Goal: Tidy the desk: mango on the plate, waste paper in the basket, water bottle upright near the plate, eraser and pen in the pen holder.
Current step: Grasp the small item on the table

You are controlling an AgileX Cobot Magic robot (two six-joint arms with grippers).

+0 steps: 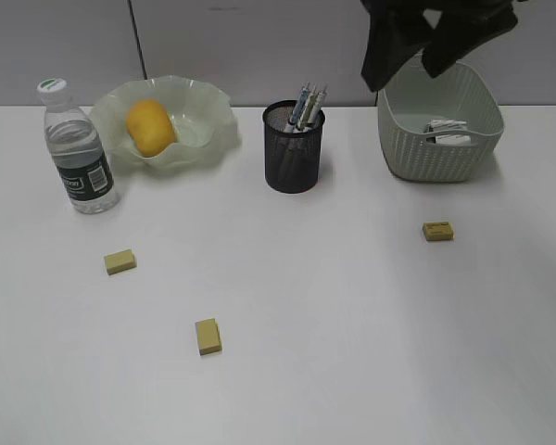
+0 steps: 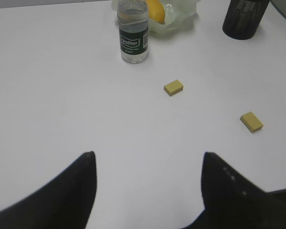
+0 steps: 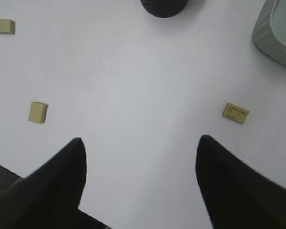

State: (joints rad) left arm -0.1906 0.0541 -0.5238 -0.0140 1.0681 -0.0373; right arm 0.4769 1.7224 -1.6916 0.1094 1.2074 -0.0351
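Observation:
The mango (image 1: 150, 126) lies in the plate (image 1: 213, 104) at the back left. Beside the plate the water bottle (image 1: 79, 153) stands upright. Pens (image 1: 306, 104) stick out of the pen holder (image 1: 294, 148). Waste paper (image 1: 445, 132) lies in the basket (image 1: 440, 153). Three erasers lie flat on the desk (image 1: 334, 306): one at the left (image 1: 120, 261), one in front (image 1: 208, 336), one at the right (image 1: 437, 231). My right gripper (image 1: 415, 63) hangs open and empty above the desk in front of the basket. My left gripper (image 2: 148, 160) is open over bare desk and out of the exterior view.
The left wrist view takes in the bottle (image 2: 133, 33) and two erasers (image 2: 173, 87) (image 2: 251, 121) ahead. In the right wrist view an eraser (image 3: 235, 113) lies ahead to the right, the basket's corner (image 3: 276, 33) beyond it. A grey wall (image 1: 259, 46) backs the desk.

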